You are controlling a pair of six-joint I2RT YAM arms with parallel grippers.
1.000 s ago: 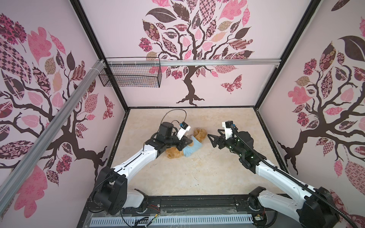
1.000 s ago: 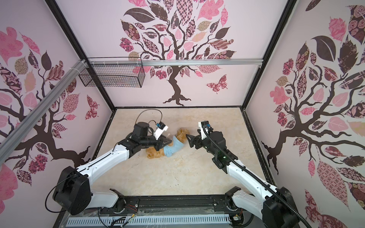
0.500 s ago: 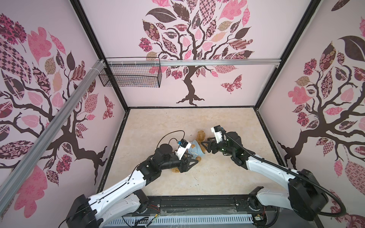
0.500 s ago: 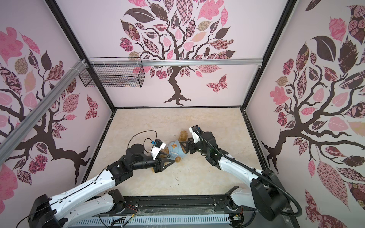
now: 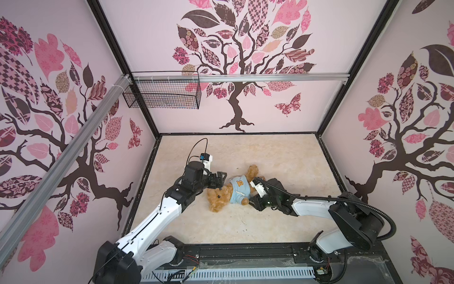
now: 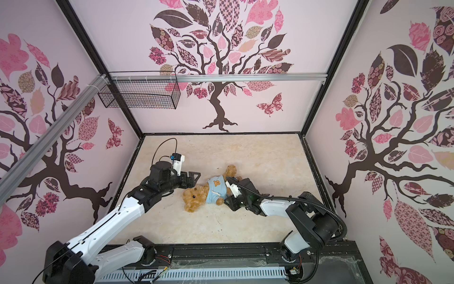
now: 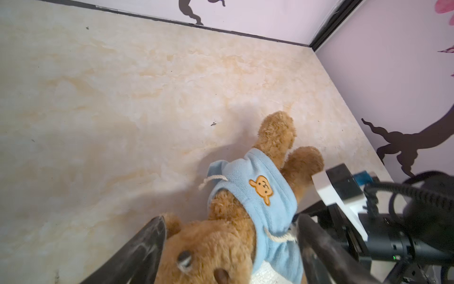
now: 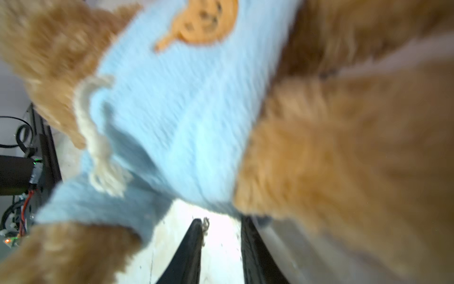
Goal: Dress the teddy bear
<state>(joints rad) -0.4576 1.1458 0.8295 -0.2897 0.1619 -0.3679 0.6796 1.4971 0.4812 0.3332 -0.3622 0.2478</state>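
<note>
The teddy bear [image 5: 217, 198] lies mid-table [image 5: 270, 159], head toward seven o'clock, blue shirt [image 5: 239, 188] on. The left gripper [image 5: 221, 181] stands spread above its head. The right gripper [image 8: 222, 248], at four o'clock, shows narrow jaws (what they pinch, I cannot tell). The bear looks like soft, light plush, so take it by the shirt hem.

The desk [image 5: 258, 152] lies bare behind and in front of the teddy bear [image 5: 222, 196], whose head and legs are closely flanked by the left gripper [image 5: 221, 181] and right gripper [image 5: 253, 194].

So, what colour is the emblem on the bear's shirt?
Orange emblem, clearest in the left wrist view.
</note>
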